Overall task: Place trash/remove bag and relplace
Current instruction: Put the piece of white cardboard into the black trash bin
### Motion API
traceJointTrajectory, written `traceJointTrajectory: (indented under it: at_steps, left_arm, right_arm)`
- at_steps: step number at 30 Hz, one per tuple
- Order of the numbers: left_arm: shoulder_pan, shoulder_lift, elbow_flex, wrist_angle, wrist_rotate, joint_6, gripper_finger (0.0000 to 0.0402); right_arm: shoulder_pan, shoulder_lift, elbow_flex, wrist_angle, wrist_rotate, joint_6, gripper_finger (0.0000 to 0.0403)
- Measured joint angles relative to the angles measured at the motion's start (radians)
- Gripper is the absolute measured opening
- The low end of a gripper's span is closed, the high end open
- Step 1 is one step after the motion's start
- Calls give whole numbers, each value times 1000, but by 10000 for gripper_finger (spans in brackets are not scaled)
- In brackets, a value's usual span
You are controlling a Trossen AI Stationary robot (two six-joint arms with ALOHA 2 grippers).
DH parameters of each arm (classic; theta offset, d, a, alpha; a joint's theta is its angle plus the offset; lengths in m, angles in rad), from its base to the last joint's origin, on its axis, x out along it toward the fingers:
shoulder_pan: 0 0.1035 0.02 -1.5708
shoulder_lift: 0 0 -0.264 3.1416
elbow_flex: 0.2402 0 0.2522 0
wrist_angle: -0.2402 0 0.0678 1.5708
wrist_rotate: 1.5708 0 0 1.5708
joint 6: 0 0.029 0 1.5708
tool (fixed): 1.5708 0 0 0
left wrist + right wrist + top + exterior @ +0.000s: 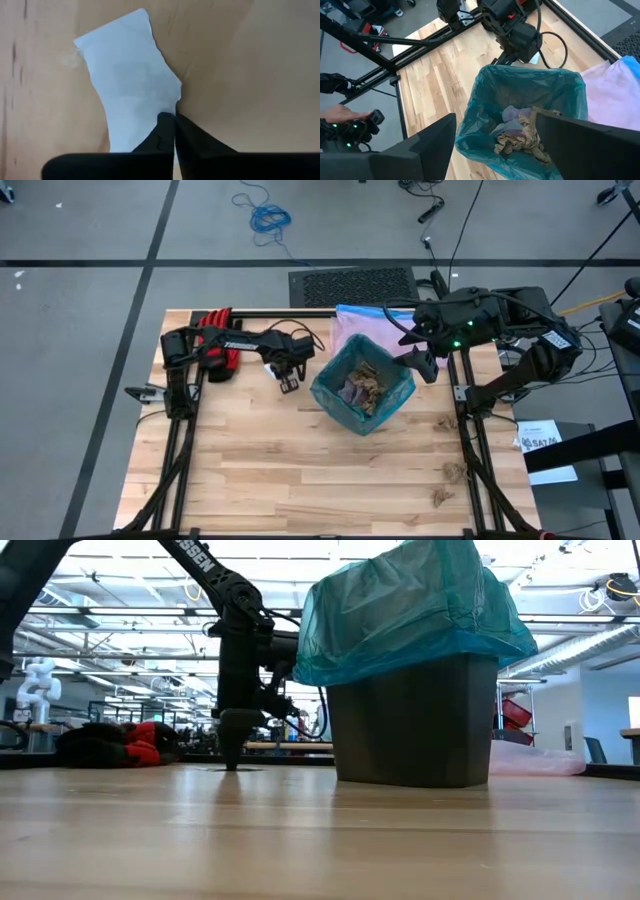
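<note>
A dark bin (415, 720) stands on the table, lined with the teal-green bag (362, 385), whose rim folds out over the bin's edge (400, 610). Crumpled brown and grey trash (520, 135) lies inside. My left gripper (290, 383) points down at the table left of the bin, shut at the edge of a pale paper scrap (130, 75) that lies flat on the wood. In the low view its tip (232, 762) reaches the tabletop. My right gripper (495, 120) hangs open above the bin's right side (422, 365) and touches nothing. My left gripper comes from above, pointing down, and its shut fingertips (167, 125) meet on the paper scrap's edge (172, 107). The scrap lies flat on the table. Whether paper is pinched between the fingers or only pressed, the fingers themselves hide.
A pale pink bag (365, 325) lies behind the bin toward the far edge. A red and black bundle (215, 340) sits at the far left corner. Bare wood stretches toward the near edge (300, 470). A person's hand (340, 112) shows beyond the table.
</note>
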Motion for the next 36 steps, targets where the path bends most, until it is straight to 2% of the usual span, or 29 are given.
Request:
traceJointTrajectory:
  at_steps: [4,14,23,25,27,29,31,36]
  left_arm:
    - [15,-47,-2,-19,-16,5,1]
    - [39,-271,2,-123,-9,4,1]
    - [46,-481,3,-136,31,-99,0]
    - [46,-491,3,-135,59,-98,0]
    - [46,-482,3,-136,131,-73,4]
    - [34,-450,3,-137,168,-66,20]
    - [17,-406,-1,-155,153,-38,44]
    - [-22,-278,-34,-143,27,5,116]
  right_arm:
    - [0,0,0,0,0,-6,267]
    - [0,0,0,13,0,-21,267]
    - [0,0,0,20,0,-24,267]
    - [0,0,0,23,1,-24,267]
    - [0,0,0,30,5,-25,267]
    - [0,0,0,47,6,-24,267]
    - [0,0,0,65,6,-24,267]
    - [0,0,0,96,6,-24,267]
